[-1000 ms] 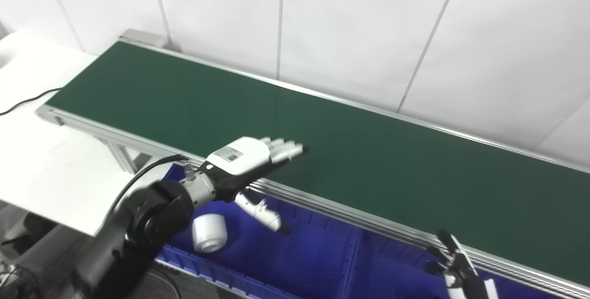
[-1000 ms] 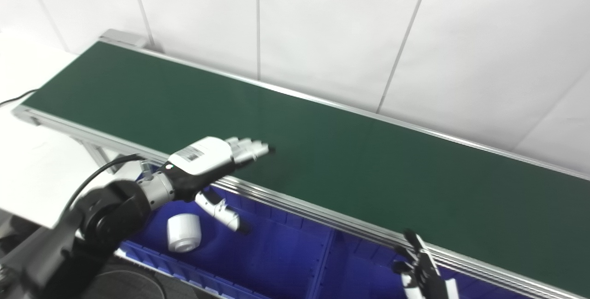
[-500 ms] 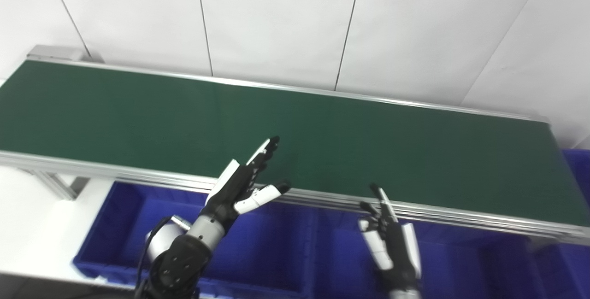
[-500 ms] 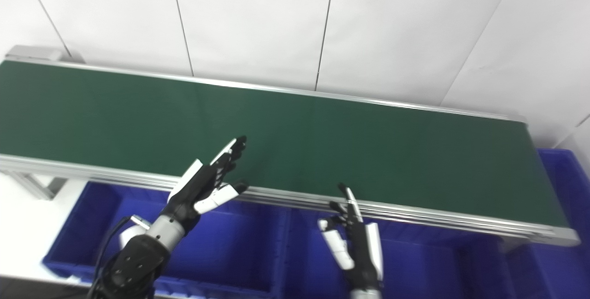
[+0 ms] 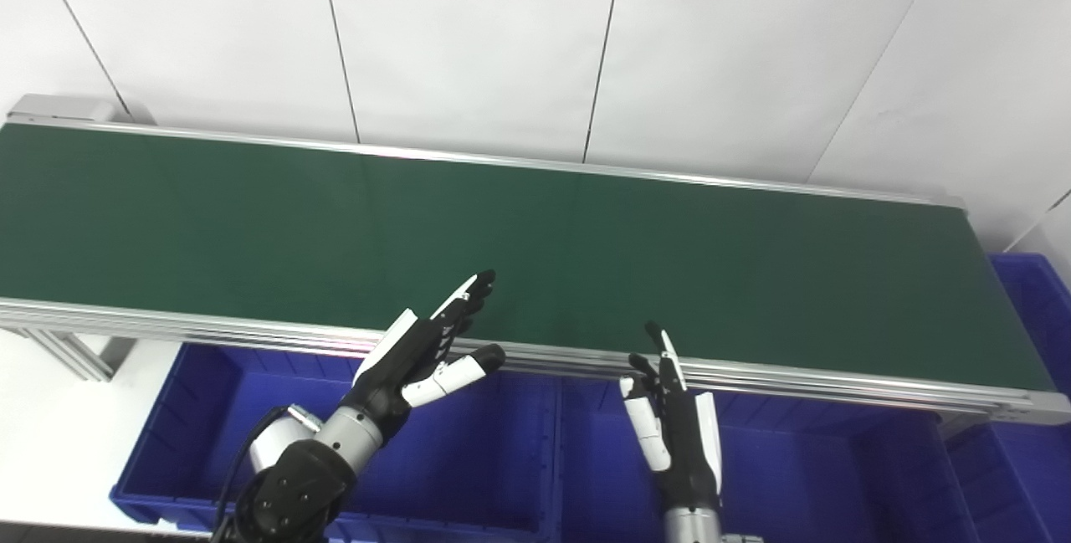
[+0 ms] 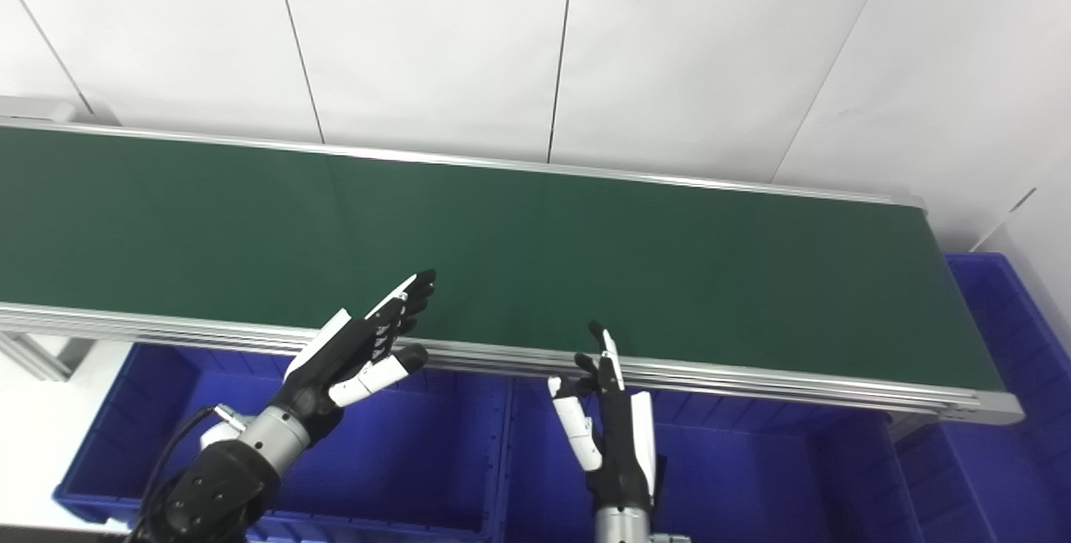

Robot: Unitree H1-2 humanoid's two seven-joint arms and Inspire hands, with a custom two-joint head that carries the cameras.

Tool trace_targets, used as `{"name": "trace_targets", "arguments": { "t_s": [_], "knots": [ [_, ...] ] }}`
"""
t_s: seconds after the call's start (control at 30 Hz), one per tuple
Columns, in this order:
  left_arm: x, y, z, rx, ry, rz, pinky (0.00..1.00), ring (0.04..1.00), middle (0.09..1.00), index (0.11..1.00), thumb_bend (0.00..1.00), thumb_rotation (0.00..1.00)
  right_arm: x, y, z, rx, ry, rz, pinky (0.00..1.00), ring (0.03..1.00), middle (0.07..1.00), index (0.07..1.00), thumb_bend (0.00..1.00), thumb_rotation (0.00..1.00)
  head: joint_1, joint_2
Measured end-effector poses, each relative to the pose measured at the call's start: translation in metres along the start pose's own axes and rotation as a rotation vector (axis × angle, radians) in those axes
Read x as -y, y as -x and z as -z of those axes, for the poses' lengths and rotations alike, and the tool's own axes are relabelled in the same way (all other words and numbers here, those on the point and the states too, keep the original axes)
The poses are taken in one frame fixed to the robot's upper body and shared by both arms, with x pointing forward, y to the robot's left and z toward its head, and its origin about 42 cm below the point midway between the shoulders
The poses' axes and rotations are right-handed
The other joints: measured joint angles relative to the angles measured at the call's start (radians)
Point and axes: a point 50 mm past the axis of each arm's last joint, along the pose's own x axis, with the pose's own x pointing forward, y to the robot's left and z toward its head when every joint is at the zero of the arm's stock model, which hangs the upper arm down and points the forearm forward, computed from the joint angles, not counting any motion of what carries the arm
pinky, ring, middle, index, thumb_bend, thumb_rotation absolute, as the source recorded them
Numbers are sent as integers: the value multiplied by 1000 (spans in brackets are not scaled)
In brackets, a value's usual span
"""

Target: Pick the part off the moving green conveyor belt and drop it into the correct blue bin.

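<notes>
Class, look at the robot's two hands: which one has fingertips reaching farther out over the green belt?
The left hand; the right hand points upward, reaching just past the conveyor's near rail.

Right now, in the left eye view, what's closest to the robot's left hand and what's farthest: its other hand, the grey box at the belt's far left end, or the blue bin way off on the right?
From the left hand:
1. The right hand, just to its right, mostly over the blue bins.
2. The grey box, at the conveyor's far left end by the wall.
3. The side blue bin, past the conveyor's right end.

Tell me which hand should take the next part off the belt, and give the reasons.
Probably the left hand: it is open, with fingertips already over the belt. The right hand is open too, but mostly over the blue bins. No part shows yet.
</notes>
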Motion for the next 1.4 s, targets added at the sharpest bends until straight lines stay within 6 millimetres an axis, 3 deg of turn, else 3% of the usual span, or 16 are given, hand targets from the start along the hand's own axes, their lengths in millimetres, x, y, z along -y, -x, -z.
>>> {"name": "trace_targets", "arguments": {
  "t_s": [0.2, 0.47, 0.73, 1.0, 1.27, 1.4],
  "knots": [
    [-1, 2, 8, -15, 28, -28, 1000, 1000, 1000, 1000, 680, 777, -2, -4, 0, -6, -6, 9, 842, 897, 980, 953, 839, 989, -25, 3],
    [5, 10, 1, 40, 62, -148, 1000, 1000, 1000, 1000, 678, 832, -4, -10, -5, 10, -37, -3, 820, 883, 977, 946, 837, 977, 79, 12],
    [12, 10, 11, 43, 32, -196, 1000, 1000, 1000, 1000, 644, 800, 6, -3, -4, 12, -36, -8, 837, 860, 957, 943, 851, 983, 164, 26],
    [21, 7, 12, 43, 67, -246, 1000, 1000, 1000, 1000, 661, 798, 20, 4, -1, 11, -45, -7, 756, 850, 961, 944, 860, 968, 205, 35],
    [36, 12, 16, 73, 103, -346, 1000, 1000, 1000, 1000, 632, 875, 28, 10, 1, 5, -56, -16, 792, 850, 947, 936, 893, 984, 238, 44],
    [43, 15, 18, 80, 124, -377, 1000, 1000, 1000, 1000, 618, 904, 31, 16, 2, -3, -89, -6, 819, 861, 962, 979, 861, 1000, 254, 40]
  ]
}}
